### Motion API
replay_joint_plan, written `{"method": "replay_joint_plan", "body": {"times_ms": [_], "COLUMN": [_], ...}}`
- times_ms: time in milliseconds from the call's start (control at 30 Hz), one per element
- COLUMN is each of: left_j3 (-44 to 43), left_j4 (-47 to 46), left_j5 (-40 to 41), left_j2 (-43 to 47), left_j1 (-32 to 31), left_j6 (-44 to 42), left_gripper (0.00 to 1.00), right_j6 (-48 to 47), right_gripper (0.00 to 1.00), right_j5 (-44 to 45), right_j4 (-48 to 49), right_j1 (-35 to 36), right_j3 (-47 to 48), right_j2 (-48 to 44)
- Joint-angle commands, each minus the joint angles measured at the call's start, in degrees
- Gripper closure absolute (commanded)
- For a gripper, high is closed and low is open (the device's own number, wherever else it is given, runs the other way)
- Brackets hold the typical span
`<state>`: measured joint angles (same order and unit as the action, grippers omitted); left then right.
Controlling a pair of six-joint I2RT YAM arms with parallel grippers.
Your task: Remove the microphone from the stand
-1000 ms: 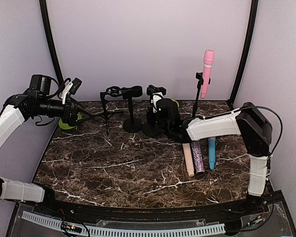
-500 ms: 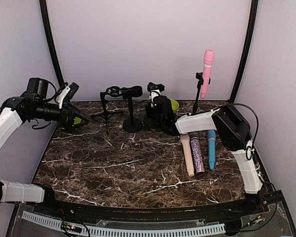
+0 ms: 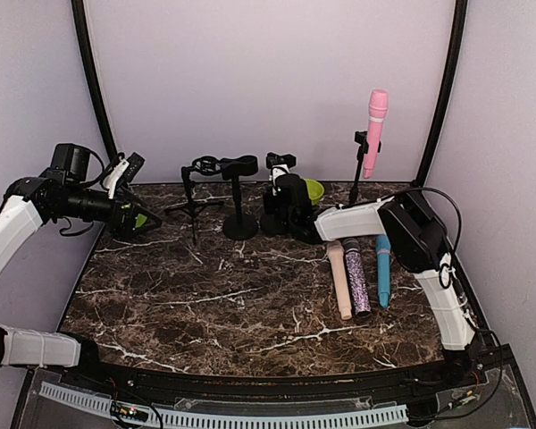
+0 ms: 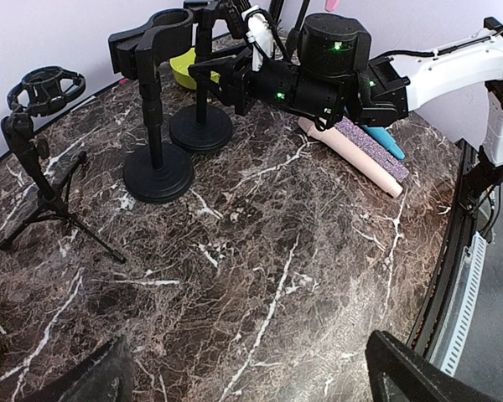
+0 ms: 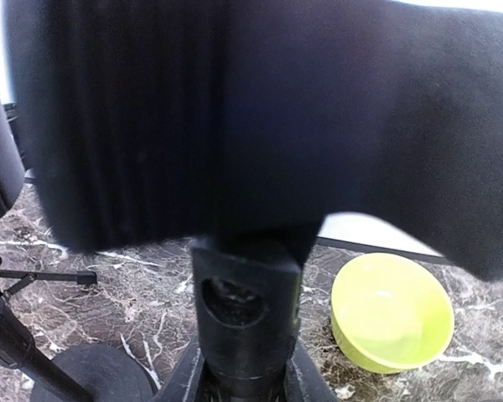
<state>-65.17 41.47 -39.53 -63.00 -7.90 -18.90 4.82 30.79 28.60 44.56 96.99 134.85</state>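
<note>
The table (image 3: 232,304) is showing a dark brown marble top, glossy and threaded with white veins. At its far right corner the pink microphone (image 3: 375,125), a smooth matte cylinder, is standing upright in the clip of a thin black stand (image 3: 358,174), with neither arm touching it. Near the right edge three more microphones are lying side by side: a peach one (image 3: 340,284), a glittery purple one (image 3: 356,281) and a smooth blue one (image 3: 384,273). Along the far edge a tripod stand (image 4: 46,88) with a ring mount and two round-based stands (image 4: 157,172) are standing, all matte black. The right gripper (image 4: 225,82) is reaching in among the posts of the round-based stands, and the right wrist view is almost filled by a blurred black mass, with only a squarish post and a glossy lime bowl (image 5: 391,311) coming through clearly — its jaws are slightly open, but I cannot tell whether they are clasping the post. The left gripper (image 4: 243,385) is hovering over the far left corner with its jaws spread wide and holding nothing; only the tips of its dark fingers (image 4: 80,381) are showing at the bottom of its own view, and a lime sliver at the left border there is cut off.
</note>
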Motion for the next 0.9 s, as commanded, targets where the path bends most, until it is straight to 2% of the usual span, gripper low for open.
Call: {"method": "replay_joint_plan", "body": {"times_ms": [0, 67, 300, 400, 633, 767, 867], "left_j3": [-1.7, -1.7, -1.4, -2.3, -4.7, -5.5, -5.3], "left_j4": [0.1, 0.0, -0.6, -0.9, -0.1, -0.2, 0.0], "left_j5": [0.4, 0.5, -0.8, -1.1, -0.2, 0.7, -1.0], "left_j2": [1.2, 1.3, 2.0, 1.6, 1.6, 1.7, 1.5], "left_j1": [0.3, 0.3, 0.5, 0.6, 0.6, 0.8, 0.9], "left_j6": [2.5, 2.8, 3.5, 4.2, 3.1, 2.7, 2.9], "left_gripper": [0.01, 0.01, 0.01, 0.01, 0.01, 0.01, 0.01], "right_j6": [2.0, 2.8, 6.8, 9.7, 14.8, 17.4, 14.7], "right_gripper": [0.5, 0.38, 0.17, 0.11, 0.1, 0.1, 0.11], "right_j5": [0.0, -0.1, -0.7, -1.9, -3.3, 0.8, 4.7], "right_j4": [0.4, -0.3, -2.8, -5.2, -10.7, -17.8, -20.3], "right_j1": [-0.3, -0.2, 0.0, 0.5, 4.3, 5.0, 5.0], "right_j3": [2.0, 0.6, -10.7, -16.9, -34.8, -40.9, -43.7], "right_j2": [-1.3, -2.9, -14.3, -21.0, -38.9, -51.4, -59.8]}}
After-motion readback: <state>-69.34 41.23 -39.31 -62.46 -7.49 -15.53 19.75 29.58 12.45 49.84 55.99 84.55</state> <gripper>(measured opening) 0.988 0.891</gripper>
